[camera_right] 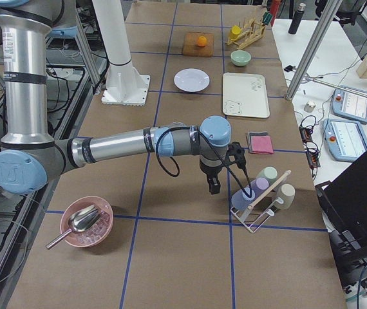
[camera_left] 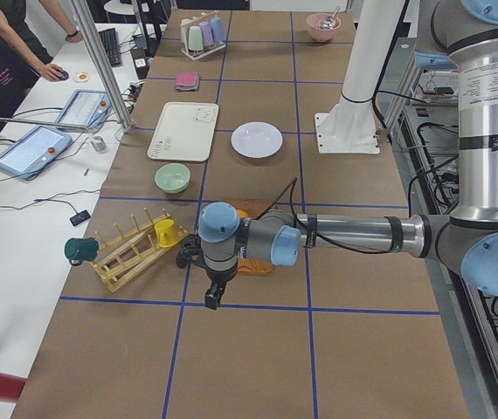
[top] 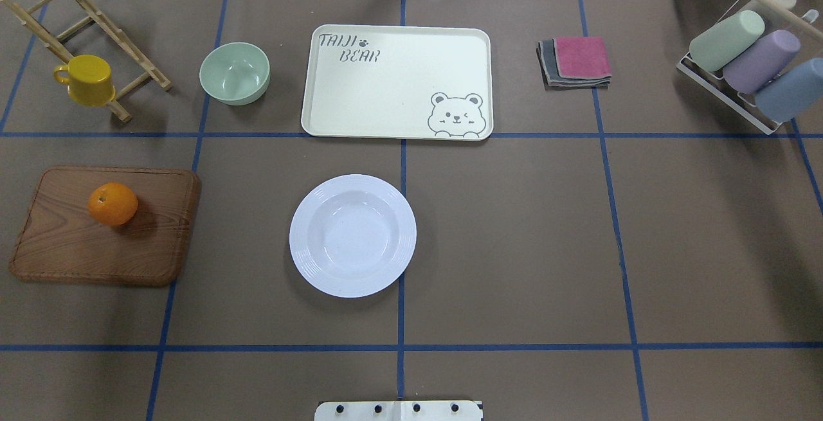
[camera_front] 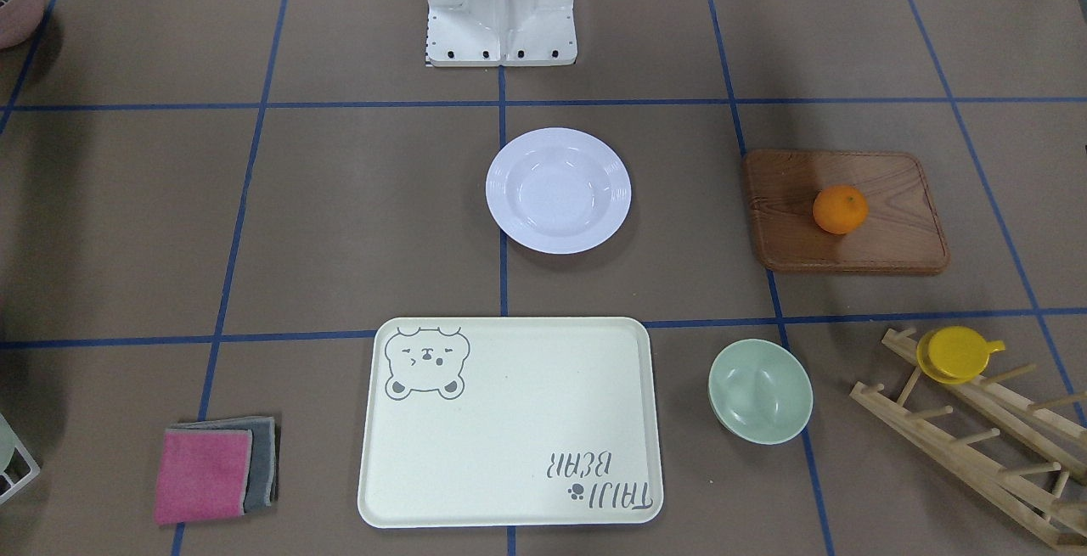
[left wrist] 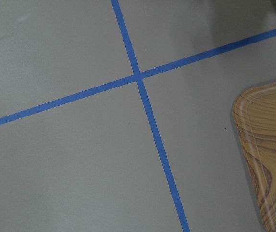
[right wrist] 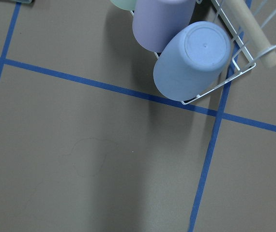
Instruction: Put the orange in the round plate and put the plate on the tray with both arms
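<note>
The orange point(top: 112, 204) sits on a brown wooden board point(top: 77, 247) at the table's left in the overhead view. The white round plate point(top: 352, 234) stands empty mid-table, with the cream tray point(top: 386, 87) beyond it, also empty. Neither arm appears in the overhead or front views. In the left side view my left gripper point(camera_left: 214, 297) hangs above the table just outside the board; it is open. In the right side view my right gripper point(camera_right: 214, 187) hovers beside the cup rack point(camera_right: 261, 199); it is open too.
A pale green bowl point(top: 235, 72) and a wooden rack with a yellow cup point(top: 87, 79) stand left of the tray. Folded cloths point(top: 575, 61) lie to its right. A pink bowl with a scoop point(camera_right: 85, 222) sits at the right end. People sit at a side table point(camera_left: 4, 70).
</note>
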Robot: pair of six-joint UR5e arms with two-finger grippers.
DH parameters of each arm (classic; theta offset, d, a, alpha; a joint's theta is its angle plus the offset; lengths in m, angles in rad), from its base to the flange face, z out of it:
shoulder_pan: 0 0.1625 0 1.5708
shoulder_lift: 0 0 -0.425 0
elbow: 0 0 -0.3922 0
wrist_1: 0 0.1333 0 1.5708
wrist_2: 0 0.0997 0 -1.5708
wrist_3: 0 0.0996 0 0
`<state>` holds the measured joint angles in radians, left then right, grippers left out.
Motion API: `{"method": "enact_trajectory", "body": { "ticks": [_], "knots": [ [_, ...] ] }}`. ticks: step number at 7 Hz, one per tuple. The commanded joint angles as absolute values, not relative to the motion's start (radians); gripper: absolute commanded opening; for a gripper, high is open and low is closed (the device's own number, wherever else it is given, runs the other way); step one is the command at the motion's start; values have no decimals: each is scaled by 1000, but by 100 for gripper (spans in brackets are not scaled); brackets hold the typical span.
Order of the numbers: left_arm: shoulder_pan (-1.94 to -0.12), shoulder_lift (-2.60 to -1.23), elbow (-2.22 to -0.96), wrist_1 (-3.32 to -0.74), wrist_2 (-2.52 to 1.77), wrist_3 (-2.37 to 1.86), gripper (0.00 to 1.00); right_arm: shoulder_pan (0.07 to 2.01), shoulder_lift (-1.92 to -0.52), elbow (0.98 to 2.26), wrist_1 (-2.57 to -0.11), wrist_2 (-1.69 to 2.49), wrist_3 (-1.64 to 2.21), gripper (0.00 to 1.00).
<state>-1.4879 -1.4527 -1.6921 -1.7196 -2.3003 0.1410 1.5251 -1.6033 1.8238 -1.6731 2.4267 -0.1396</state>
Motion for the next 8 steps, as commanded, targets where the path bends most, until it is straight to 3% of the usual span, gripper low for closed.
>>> {"method": "enact_trajectory", "body": {
  "ticks": [1, 4, 8],
  "knots": [
    [-1486, -1454, -1693, -1720, -2301, 140, 100, 1519, -1591, 1828, -1671, 2462, -140, 100],
    [-1483, -1459, -1709, -1721, -2301, 79, 100, 1395, -1514, 1845, -1632, 2698, 269, 100],
    [-1392, -1465, -1715, -1830, -2299, -196, 100, 1054, -1478, 1807, -782, 2517, 1194, 100]
  ]
}}
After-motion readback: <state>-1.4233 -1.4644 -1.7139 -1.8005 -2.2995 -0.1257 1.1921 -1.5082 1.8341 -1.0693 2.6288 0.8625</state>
